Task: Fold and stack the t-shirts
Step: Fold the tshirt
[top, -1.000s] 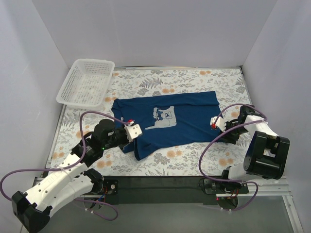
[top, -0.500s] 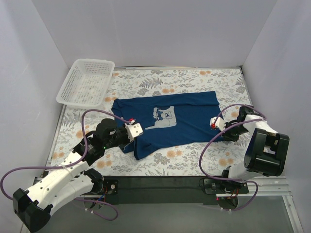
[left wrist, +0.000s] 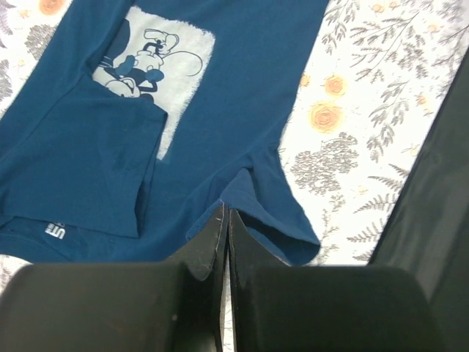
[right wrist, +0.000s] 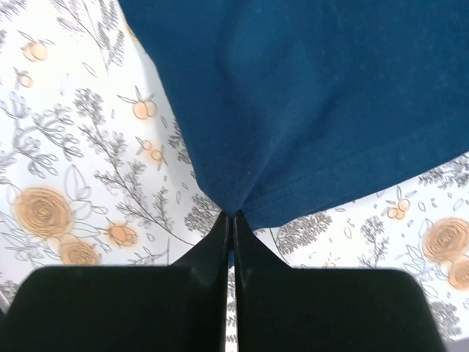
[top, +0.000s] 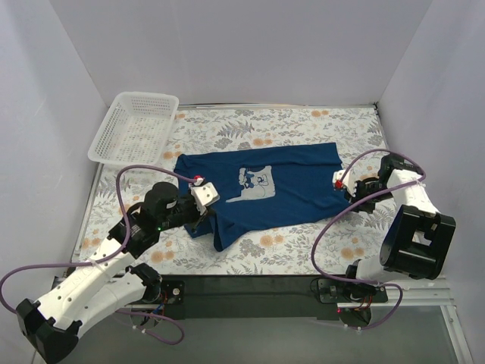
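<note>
The navy-blue t-shirt (top: 265,189) with a light grey cartoon print (top: 254,182) lies spread across the floral cloth, partly folded at its left end. My left gripper (top: 210,214) is shut on the shirt's near-left edge beside a sleeve; the left wrist view shows the fabric (left wrist: 220,132) pinched at the fingertips (left wrist: 226,211). My right gripper (top: 347,196) is shut on the shirt's right hem corner; the right wrist view shows the hem (right wrist: 308,95) pinched at the tips (right wrist: 230,215).
A white mesh basket (top: 135,129) stands at the back left, tilted against the wall. White walls close in the left, back and right. The table's dark front edge (top: 250,288) runs between the arm bases. Purple cables loop beside both arms.
My left gripper has hardly moved with the shirt edge. My right gripper has closed on the hem corner and risen slightly.
</note>
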Robot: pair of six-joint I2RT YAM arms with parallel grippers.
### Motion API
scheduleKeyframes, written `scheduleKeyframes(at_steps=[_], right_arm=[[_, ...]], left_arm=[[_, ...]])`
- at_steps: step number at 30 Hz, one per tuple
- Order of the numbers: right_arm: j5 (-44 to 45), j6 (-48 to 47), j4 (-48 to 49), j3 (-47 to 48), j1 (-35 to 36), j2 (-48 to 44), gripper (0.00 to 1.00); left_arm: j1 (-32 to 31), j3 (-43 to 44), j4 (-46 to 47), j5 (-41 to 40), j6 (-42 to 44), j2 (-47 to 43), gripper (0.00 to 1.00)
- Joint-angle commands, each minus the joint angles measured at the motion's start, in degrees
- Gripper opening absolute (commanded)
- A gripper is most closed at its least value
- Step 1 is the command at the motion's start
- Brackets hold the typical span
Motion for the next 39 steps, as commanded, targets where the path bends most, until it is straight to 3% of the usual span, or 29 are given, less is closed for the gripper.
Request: scheduleKeyframes(at_steps=[1, 9, 16, 20, 31, 39], right_arm=[[-5.6, 0.7, -4.0, 2.7, -0.3, 1.1, 0.01], [-10.7, 5.4, -3.6, 13.3, -1.0, 10.0, 0.01], [-12.7, 7.4, -3.6, 18.0, -1.0, 16.6, 0.01], [-13.9, 9.2, -3.4, 20.2, -1.0, 18.8, 0.01], [-14.9, 14.5, -2.1, 24.9, -1.2, 24.2, 0.01], [-14.9, 16.7, -1.0, 25.5, -1.2, 25.6, 0.01]], left_arm=[[-0.1, 3.6, -1.2, 1.6, -4.7, -0.6, 0.00], [3.7, 5.5, 0.4, -0.2, -9.0, 5.1, 0.00], [20.2, 5.6, 9.2, 9.9, -12.8, 10.9, 0.00], [23.3, 8.4, 11.9, 11.6, -14.4, 16.6, 0.00], [26.8, 15.0, 16.2, 10.8, -15.7, 26.8, 0.00], [26.8, 18.7, 15.4, 11.1, -6.6, 32.8, 0.00]])
